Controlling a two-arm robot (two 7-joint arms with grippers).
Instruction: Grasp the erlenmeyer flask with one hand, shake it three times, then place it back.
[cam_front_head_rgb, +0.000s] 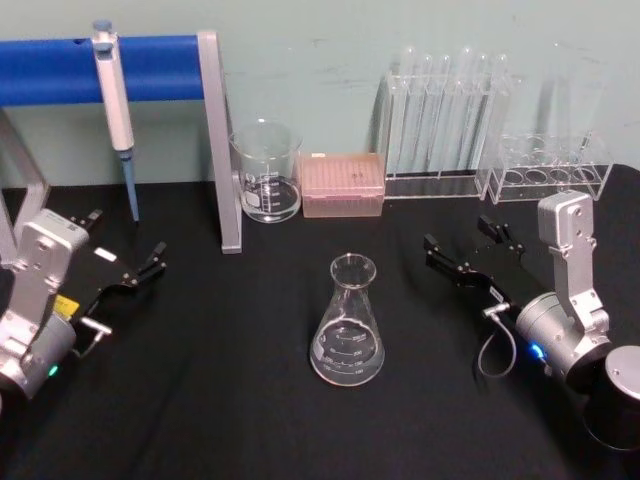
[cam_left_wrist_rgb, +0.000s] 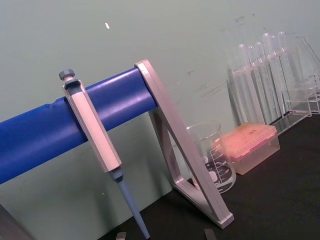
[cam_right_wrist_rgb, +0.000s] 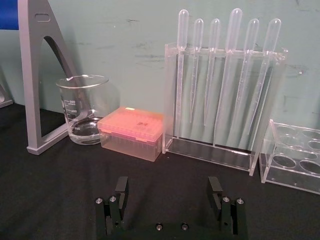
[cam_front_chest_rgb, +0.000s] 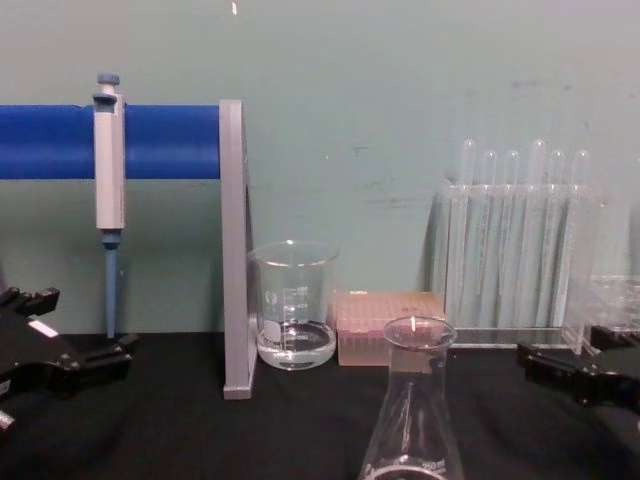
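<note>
The erlenmeyer flask (cam_front_head_rgb: 348, 325) stands upright on the black table (cam_front_head_rgb: 230, 400), near the middle and in front of the row of labware along the wall. It seems to hold some clear liquid, though the clear glass makes that hard to judge. In the chest view its neck and flared rim (cam_front_chest_rgb: 418, 335) rise at the bottom centre.

The right gripper (cam_front_head_rgb: 470, 250) hovers low over the table to the right of the flask, well apart from it, with its 2 fingers spread wide and nothing between them. The right wrist view shows the same gap, both black fingertips (cam_right_wrist_rgb: 121, 185) pointing toward the back wall. The left gripper (cam_front_head_rgb: 125, 255) sits at the left side of the table, also away from the flask, its jaws parted and empty.

Behind the flask, a glass beaker (cam_front_head_rgb: 266, 172) stands next to a pink tip box (cam_front_head_rgb: 343, 184), the 2 just beside each other. To their right is a clear rack (cam_right_wrist_rgb: 220, 100) holding 6 plastic pipettes, and further right a second clear rack (cam_front_head_rgb: 555, 170) with round holes. On the left, a grey stand (cam_front_head_rgb: 222, 140) carries a blue bar (cam_front_head_rgb: 110, 68), and a pipettor (cam_front_head_rgb: 115, 110) hangs from that bar, tip pointing down.
</note>
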